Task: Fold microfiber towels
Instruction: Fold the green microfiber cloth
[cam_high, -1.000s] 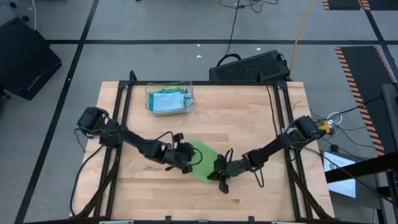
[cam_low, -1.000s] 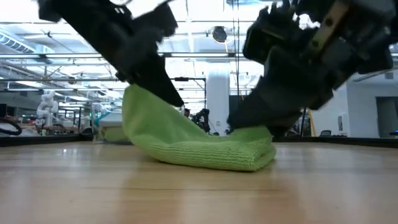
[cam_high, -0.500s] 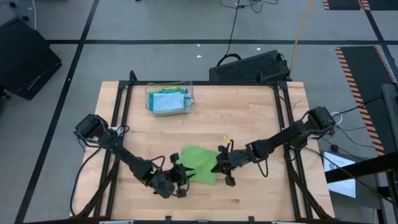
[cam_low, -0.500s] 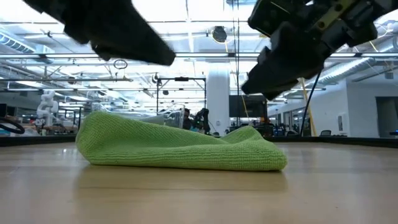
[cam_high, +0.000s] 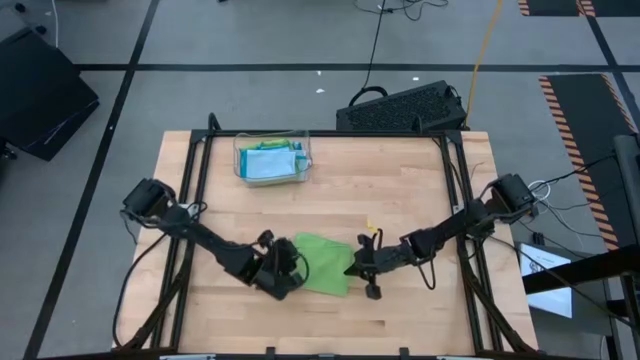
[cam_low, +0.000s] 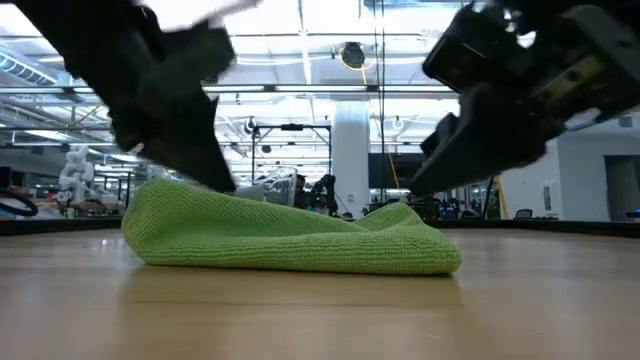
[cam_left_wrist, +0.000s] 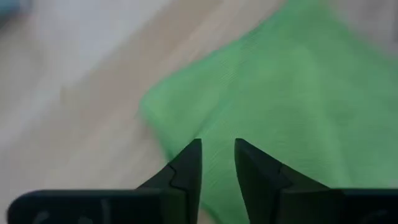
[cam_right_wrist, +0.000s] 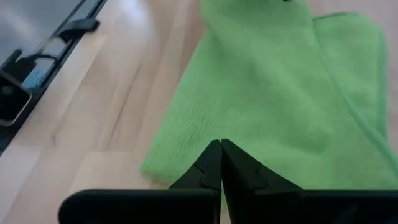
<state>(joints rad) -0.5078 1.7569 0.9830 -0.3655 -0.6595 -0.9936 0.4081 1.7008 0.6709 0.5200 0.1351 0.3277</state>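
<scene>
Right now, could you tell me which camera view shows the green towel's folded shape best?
The right wrist view: the green towel fills over half of it, folded layers visible. The high view shows a small patch between both arms, the low view only its side profile, and the left wrist view one blurred corner.

The wooden table (cam_high: 400, 190) stands on a grey floor (cam_high: 250, 95) with dark lines. A black case (cam_high: 405, 108) lies beyond its far edge. Behind, a white column (cam_low: 350, 160) rises under bright ceiling lights (cam_low: 300, 15).
</scene>
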